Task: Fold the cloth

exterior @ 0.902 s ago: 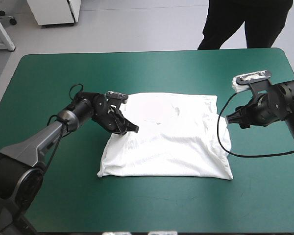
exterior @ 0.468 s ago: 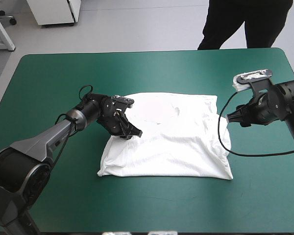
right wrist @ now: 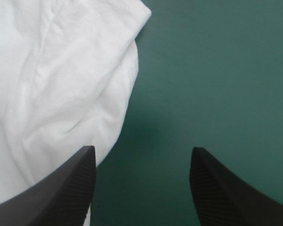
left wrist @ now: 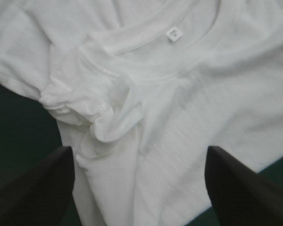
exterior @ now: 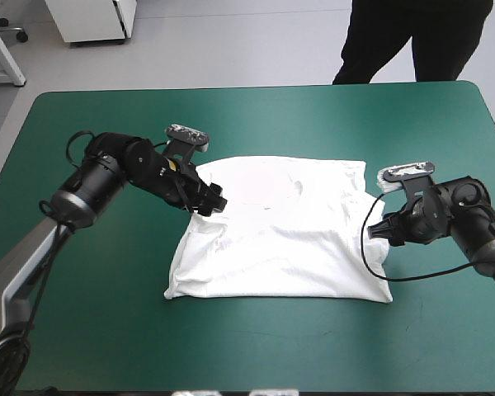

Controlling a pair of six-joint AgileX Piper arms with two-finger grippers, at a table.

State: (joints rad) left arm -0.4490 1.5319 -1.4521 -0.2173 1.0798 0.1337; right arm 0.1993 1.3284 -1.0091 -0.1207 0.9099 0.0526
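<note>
The teal-green counter [exterior: 256, 115] bore the white T-shirt [exterior: 289, 239] flat at its middle, long axis running side to side and neckline toward the far edge. The left hand [exterior: 214, 202] hung released over the T-shirt's far left corner. The right hand [exterior: 378, 231], also released, straddled the T-shirt's right edge.

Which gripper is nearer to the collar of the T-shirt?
Left. The left gripper is over the T-shirt, collar just ahead; the right gripper is at its opposite edge.

You see the worktop [exterior: 256, 87] under its teal-green cover [exterior: 256, 346], which lies flat and smooth; in your high view the two far corners are rounded and the far edge runs straight.
</note>
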